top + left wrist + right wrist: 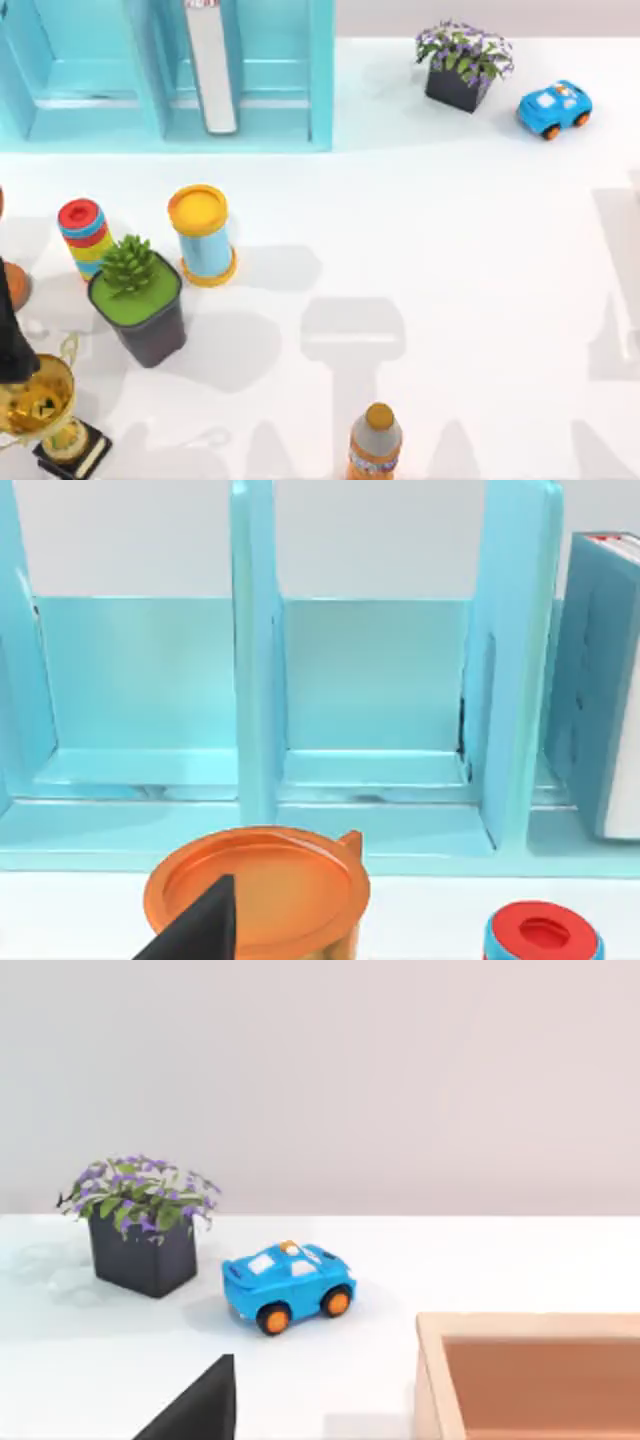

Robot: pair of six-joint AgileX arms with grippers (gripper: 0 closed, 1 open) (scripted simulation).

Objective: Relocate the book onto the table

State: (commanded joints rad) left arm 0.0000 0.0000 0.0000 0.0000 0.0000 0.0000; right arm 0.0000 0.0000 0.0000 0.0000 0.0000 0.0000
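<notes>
The book [210, 65] stands upright in the light-blue shelf unit [90, 125] at the table's back left, white-grey page edges facing out with a red mark at its far end. In the left wrist view the book [600, 680] shows its teal cover in a compartment beyond a divider. The white table [450, 250] spreads in front of the shelf. My left gripper [200, 935] hovers low at the table's left edge, above an orange round container [255, 885] and well short of the book. My right gripper [200, 1410] sits off to the right, facing the back wall.
In front of the shelf stand a coloured ring stack [82, 235], a yellow-lidded blue can [203, 235], a succulent in a dark pot [135, 300], a gold trophy [45, 410] and an orange bottle [375, 445]. A purple flower pot [462, 65] and blue toy car [555, 108] sit back right; a wooden box [530, 1375] lies near the right gripper.
</notes>
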